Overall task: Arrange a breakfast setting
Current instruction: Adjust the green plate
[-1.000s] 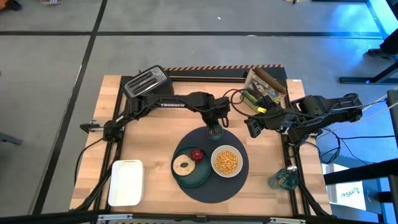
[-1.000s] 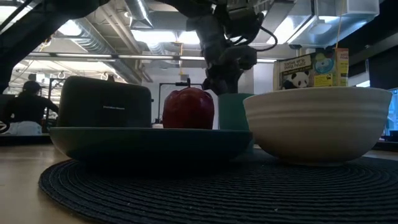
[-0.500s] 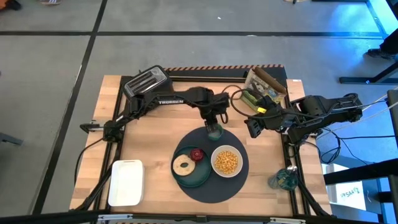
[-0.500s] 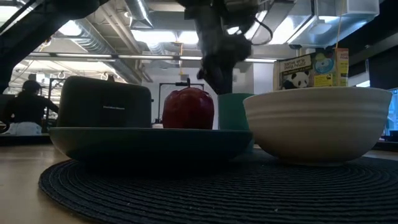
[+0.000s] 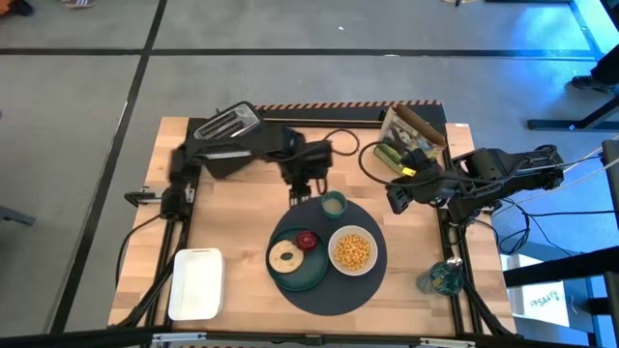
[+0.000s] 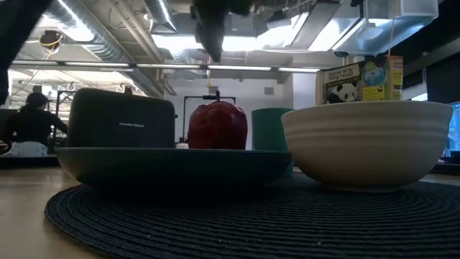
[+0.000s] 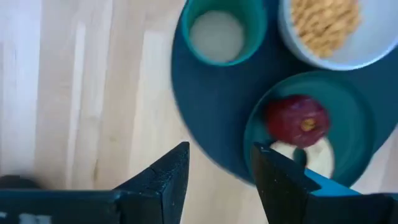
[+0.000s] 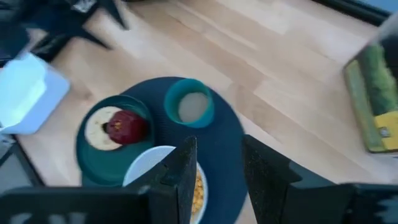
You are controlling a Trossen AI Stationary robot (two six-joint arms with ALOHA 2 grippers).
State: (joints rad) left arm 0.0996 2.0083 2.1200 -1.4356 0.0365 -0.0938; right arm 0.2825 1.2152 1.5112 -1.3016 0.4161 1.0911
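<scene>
Two arms flank the setting. Leftmost, a tray (image 5: 196, 283) lies on the table's front corner. The left gripper (image 5: 302, 187), fingers apart and empty, hangs by the mat's back edge. The mat carries the plate (image 5: 308, 275) with bagel (image 5: 283, 256) and fruit (image 5: 307, 240), then the cup (image 5: 334, 203) and bowl (image 5: 351, 250). The right gripper (image 5: 395, 197), also parted and empty, waits beyond the mat's right edge.

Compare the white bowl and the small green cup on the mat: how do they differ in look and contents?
The white bowl is wider than the small green cup and white where the cup is teal-green. The bowl holds yellow cereal; the cup shows a pale, smooth filling. The bowl sits beside the teal plate, while the cup stands at the edge of the dark round mat nearest the toaster side. Both are round, upright and on the mat.
</scene>
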